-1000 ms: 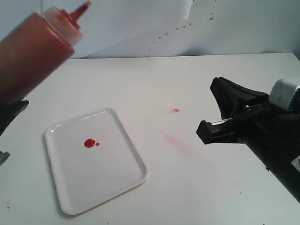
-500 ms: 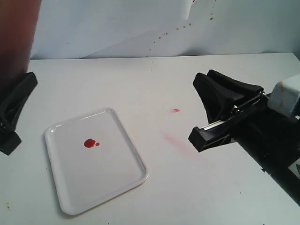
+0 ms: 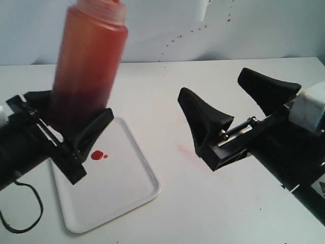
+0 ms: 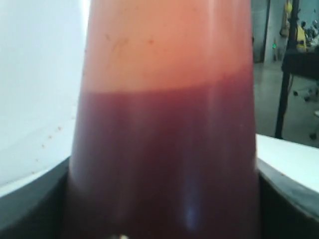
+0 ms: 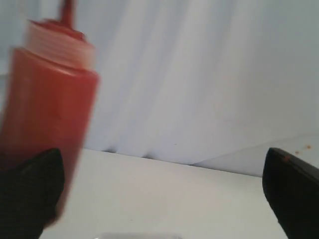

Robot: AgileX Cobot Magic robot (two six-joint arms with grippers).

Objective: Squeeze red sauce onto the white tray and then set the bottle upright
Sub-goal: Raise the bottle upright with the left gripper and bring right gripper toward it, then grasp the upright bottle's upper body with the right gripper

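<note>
The bottle (image 3: 91, 61) is upright, orange-red above and darker red at the bottom, with its nozzle cut off by the exterior view's top edge. My left gripper (image 3: 71, 109) is shut on its lower part, above the far left end of the white tray (image 3: 117, 188). The gripper hides the bottle's base, but the bottle is held in the air. A round blob of red sauce (image 3: 96, 155) with a tiny droplet lies on the tray. The bottle (image 4: 164, 124) fills the left wrist view. My right gripper (image 3: 216, 86) is wide open and holds nothing. It faces the bottle (image 5: 47, 99).
A faint pale pink smear (image 3: 185, 151) marks the white table just left of the right gripper. A black cable loop (image 3: 25, 213) hangs from the left arm at the lower left. A white backdrop stands behind the table.
The bottle went from tilted at the far left to upright, and the left gripper carried it right, over the tray's end. The right gripper moved left and opened wider.
</note>
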